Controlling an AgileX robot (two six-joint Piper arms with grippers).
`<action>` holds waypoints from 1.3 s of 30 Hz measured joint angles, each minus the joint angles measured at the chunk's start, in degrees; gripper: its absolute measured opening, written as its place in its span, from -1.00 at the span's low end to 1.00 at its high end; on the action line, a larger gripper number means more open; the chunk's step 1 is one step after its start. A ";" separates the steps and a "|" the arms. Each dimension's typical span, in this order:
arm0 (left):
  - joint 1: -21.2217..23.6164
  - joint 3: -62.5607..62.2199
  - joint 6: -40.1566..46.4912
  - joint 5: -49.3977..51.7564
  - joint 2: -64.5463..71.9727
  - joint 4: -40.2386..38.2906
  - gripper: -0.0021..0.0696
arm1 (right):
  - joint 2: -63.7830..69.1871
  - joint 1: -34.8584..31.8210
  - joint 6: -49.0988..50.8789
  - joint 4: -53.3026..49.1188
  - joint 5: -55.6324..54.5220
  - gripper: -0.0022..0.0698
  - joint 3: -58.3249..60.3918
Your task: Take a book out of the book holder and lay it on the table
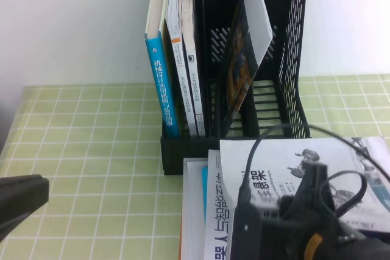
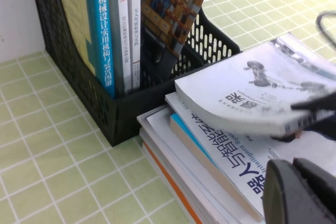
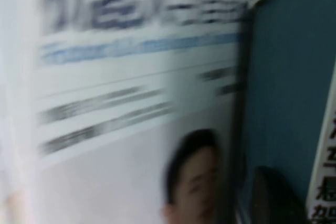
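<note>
A black perforated plastic book holder (image 1: 286,59) is set upright at the back of the green-and-white checked worktop (image 1: 91,168), against a white wall. In its left compartment three books are stood upright side by side: a blue-spined book with white Chinese lettering (image 1: 159,77), a white-spined book with an orange band (image 1: 175,59) and a second white-spined book (image 1: 191,59). In the right compartment a dark-covered book with an orange pattern (image 1: 241,65) is leaned at a tilt, its top towards the holder's right wall.

Directly in front of the holder, and touching its base, a stack of books (image 1: 201,211) is laid flat on the worktop. On top of the stack a white-covered book with black Chinese lettering (image 1: 292,175) is placed (its near edge is seen raised off the stack in the left wrist view, where it is also gripped from the right).

The right tool (image 1: 312,178) is positioned over this top book at the near right of the worktop, and its dark fingers (image 2: 315,111) are seen closed on the book's edge. In the right wrist view only blurred printed covers are shown at close range.

The left tool (image 1: 18,202) is held high at the near left edge of the worktop, well apart from the books; it is closed.
</note>
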 joint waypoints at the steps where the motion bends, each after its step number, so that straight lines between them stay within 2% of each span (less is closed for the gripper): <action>1: 0.00 0.00 0.00 0.00 0.00 0.26 -0.95 | 0.00 -0.65 3.35 -2.85 -0.14 -0.58 0.23; 5: 0.00 0.00 0.00 0.00 0.00 0.72 -0.95 | -0.33 -2.55 10.50 -4.28 -1.70 -0.58 0.36; 9: 0.00 0.14 0.00 0.00 0.00 0.82 -0.95 | -0.45 -3.23 5.10 7.09 -5.10 -0.55 0.36; 12: 0.00 0.70 0.00 0.16 -0.10 0.82 -0.95 | -0.56 -3.36 -0.16 16.34 -5.64 -0.30 0.36; 16: 0.00 2.02 0.00 0.01 -0.10 0.82 -0.95 | -2.27 -3.05 -2.54 22.99 -6.49 0.21 0.36; 18: 0.00 3.37 0.00 -0.35 -0.10 0.82 -0.95 | -4.76 -2.85 -5.27 26.35 -7.73 0.32 -0.77; 22: 0.00 6.55 0.55 -1.52 -0.63 -0.32 -0.95 | -10.29 -2.85 -14.68 37.93 -8.40 0.36 -6.30; 24: 0.00 8.88 2.92 -3.28 -1.92 -2.81 -0.95 | -13.37 -2.81 -20.86 45.93 -8.18 0.30 -9.66; 26: 0.00 11.38 4.91 -5.31 -3.99 -5.81 -0.95 | -16.47 -2.81 -25.87 52.18 -7.93 0.13 -12.40; 30: 0.00 17.91 6.90 -11.50 -11.59 -10.06 -0.95 | -22.74 -2.72 -32.15 56.41 -6.21 -0.63 -16.03; 32: 0.00 21.97 8.08 -14.84 -15.78 -10.80 -0.95 | -25.87 -2.72 -32.68 54.59 -4.23 -0.80 -16.14; 35: 0.00 27.89 8.61 -18.93 -22.07 -11.32 -0.95 | -30.09 -2.72 -30.85 49.37 2.38 -0.90 -16.14; 39: 0.00 35.05 8.61 -22.31 -27.32 -11.59 -0.95 | -36.47 -2.72 -25.27 43.77 7.52 -0.94 -12.68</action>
